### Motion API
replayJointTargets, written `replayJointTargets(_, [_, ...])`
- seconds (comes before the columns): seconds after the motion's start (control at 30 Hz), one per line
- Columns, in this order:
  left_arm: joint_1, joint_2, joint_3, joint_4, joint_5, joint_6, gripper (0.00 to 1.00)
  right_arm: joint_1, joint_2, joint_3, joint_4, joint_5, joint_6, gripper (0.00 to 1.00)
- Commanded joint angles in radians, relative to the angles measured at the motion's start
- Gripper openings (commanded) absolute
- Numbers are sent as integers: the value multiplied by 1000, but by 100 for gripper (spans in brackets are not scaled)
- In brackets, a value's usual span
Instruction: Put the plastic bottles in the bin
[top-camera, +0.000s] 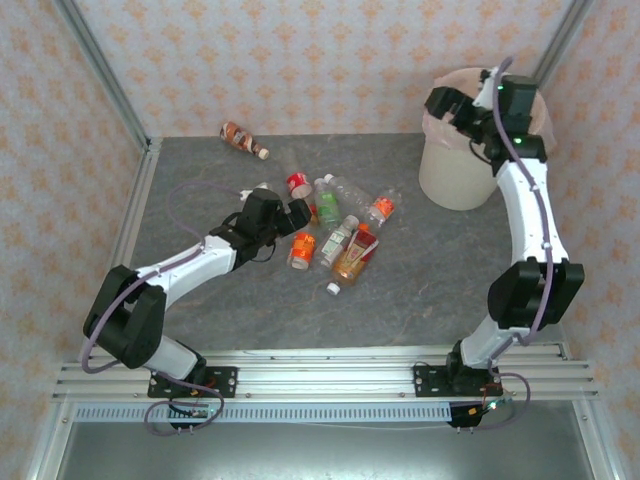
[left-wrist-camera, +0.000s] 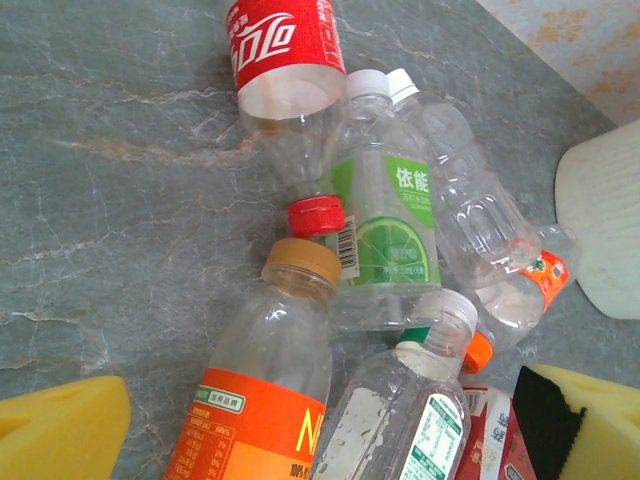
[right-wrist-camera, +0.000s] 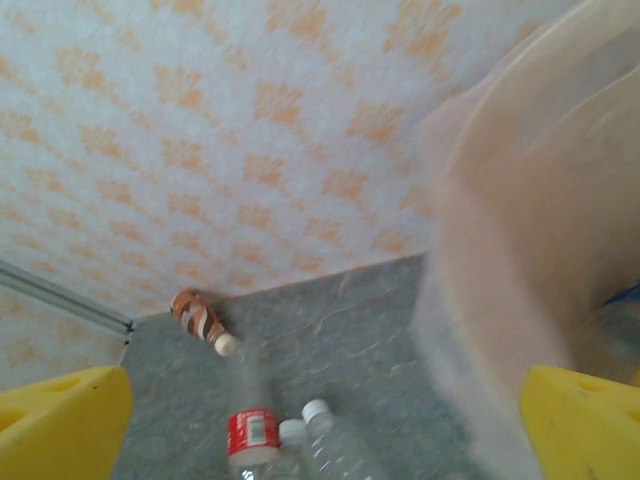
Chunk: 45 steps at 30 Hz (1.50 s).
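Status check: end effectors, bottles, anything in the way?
Left end effector open, low over the bottle pile. Right end effector open, empty, over the bin. One brown bottle apart near the back wall. No obstruction seen.

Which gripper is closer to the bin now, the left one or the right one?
Right. The right gripper hangs open above the rim of the bin; the left gripper is open at the bottle pile, well apart from it.
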<state>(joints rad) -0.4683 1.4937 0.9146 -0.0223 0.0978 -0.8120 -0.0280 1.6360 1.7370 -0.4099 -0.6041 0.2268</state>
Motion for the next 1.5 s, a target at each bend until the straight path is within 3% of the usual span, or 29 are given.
replayJointTargets(0.0, [8, 18, 30, -40, -33, -22, 100, 101, -91, -94, -41, 171, 66, 99])
replayJointTargets(0.27, [8, 40, 32, -56, -47, -46, 100, 231, -249, -460, 5, 355, 301, 99])
replayJointTargets(0.47, [9, 60, 47, -72, -86, -84, 100, 298, -294, -668, -79, 324, 377, 99])
replayJointTargets(0.6, [8, 81, 54, -46, -48, -97, 100, 390, -290, -754, -90, 285, 415, 99])
replayJointTargets(0.8, [7, 109, 74, -8, 37, -83, 100, 512, -211, -770, -76, 214, 436, 99])
replayJointTargets(0.93, [6, 96, 59, 19, 49, -75, 100, 571, -170, -767, -71, 272, 437, 100])
replayJointTargets(1.23, [6, 82, 40, -2, 31, -72, 100, 576, -45, -767, -95, 264, 378, 99])
replayJointTargets(1.47, [4, 78, 38, -7, 23, -70, 100, 575, -114, -821, -157, 406, 333, 99])
